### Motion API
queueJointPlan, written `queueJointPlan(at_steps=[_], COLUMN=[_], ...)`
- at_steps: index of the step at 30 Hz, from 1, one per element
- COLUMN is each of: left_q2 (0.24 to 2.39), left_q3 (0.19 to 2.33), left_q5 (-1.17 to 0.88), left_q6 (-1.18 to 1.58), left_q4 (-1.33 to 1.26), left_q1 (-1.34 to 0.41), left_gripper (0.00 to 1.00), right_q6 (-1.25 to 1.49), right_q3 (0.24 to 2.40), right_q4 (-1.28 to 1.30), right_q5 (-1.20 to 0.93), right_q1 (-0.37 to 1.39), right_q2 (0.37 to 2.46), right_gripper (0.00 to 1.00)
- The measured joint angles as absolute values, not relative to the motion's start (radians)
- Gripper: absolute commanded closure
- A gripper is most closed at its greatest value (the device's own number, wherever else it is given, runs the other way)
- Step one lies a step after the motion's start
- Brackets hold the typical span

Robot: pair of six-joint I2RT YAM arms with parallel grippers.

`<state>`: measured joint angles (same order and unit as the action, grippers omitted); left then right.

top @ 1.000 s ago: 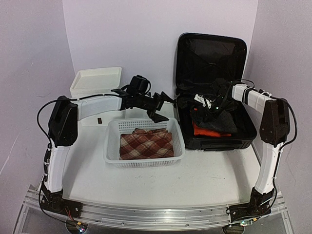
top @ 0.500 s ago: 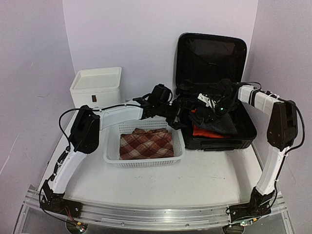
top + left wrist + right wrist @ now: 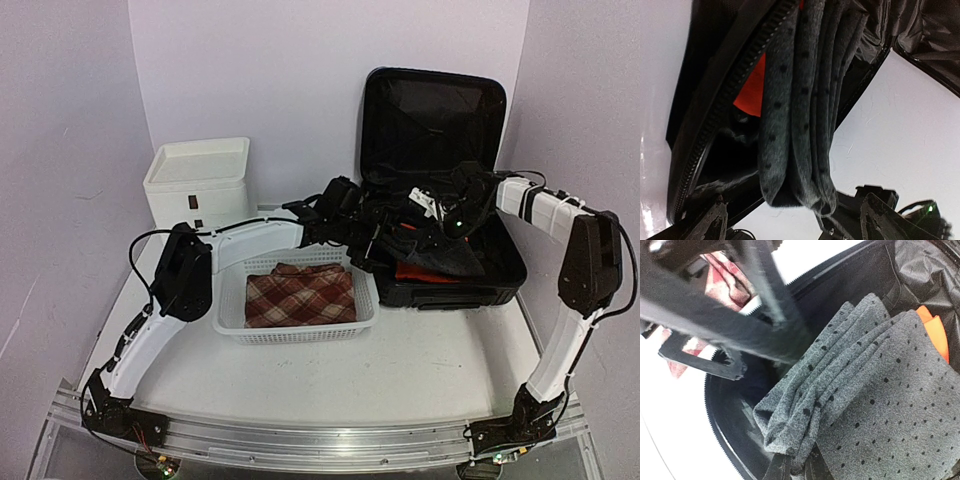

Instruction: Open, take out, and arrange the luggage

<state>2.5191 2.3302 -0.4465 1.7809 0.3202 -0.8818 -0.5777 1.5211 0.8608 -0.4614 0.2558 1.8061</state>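
The luggage point(image 3: 438, 112) lies open at the back right, lid upright, black lining showing. My right gripper point(image 3: 799, 466) is shut on a bunched corner of a grey dotted cloth point(image 3: 875, 385) and holds it lifted over the luggage base. An orange cloth point(image 3: 415, 270) lies under it. My left gripper point(image 3: 372, 240) reaches in at the luggage's left edge. In the left wrist view it point(image 3: 797, 220) is open, fingers wide apart, and the grey cloth's point(image 3: 795, 115) end hangs between them, untouched.
A white perforated basket point(image 3: 295, 328) with a plaid cloth point(image 3: 300, 295) stands left of the luggage. A white drawer box point(image 3: 197, 180) sits at the back left. The left forearm spans the basket's back rim. The back wall is close behind the lid.
My left arm has swung right, from over the basket's back to the luggage's left edge, jaws a little wider. The right gripper has kept its hold and raised the grey cloth.
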Motion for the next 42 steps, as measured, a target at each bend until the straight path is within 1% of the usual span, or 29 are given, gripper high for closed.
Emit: queueJointPlan(at_steps=[13,20,27,31,36,39,40,42], left_q2=[2.583,2.589,2.589,2.588,2.588,2.588,2.588,2.588], left_q3=[2.442,2.454,2.453,2.452,2.452,2.452,2.452,2.452], left_q5=[-0.43,-0.415,-0.408,-0.403,-0.397,-0.391,-0.388,-0.384], left_q6=[1.814,1.795,1.75,1.719,1.68,1.645,1.63,1.594], left_q4=[0.381,0.402,0.429,0.447,0.472,0.486,0.491,0.5], left_q1=[-0.895,-0.899,-0.901,-0.903,-0.905,-0.905,-0.905,-0.905], left_gripper=[0.04,0.09,0.26,0.33,0.48,0.54,0.57,0.67], right_q6=[-0.54,-0.518,-0.503,-0.5,-0.5,-0.498,-0.498,-0.496], right_q3=[1.446,1.399,1.348,1.328,1.296,1.279,1.274,1.265], right_q4=[0.836,0.826,0.817,0.808,0.799,0.794,0.793,0.791], right_q5=[-0.467,-0.466,-0.462,-0.458,-0.455,-0.447,-0.442,-0.431], right_q1=[0.34,0.395,0.428,0.449,0.468,0.483,0.488,0.5], right_q2=[1.718,1.647,1.569,1.547,1.54,1.528,1.521,1.506], right_gripper=[1.0,1.0,1.0,1.0,1.0,1.0,1.0,1.0])
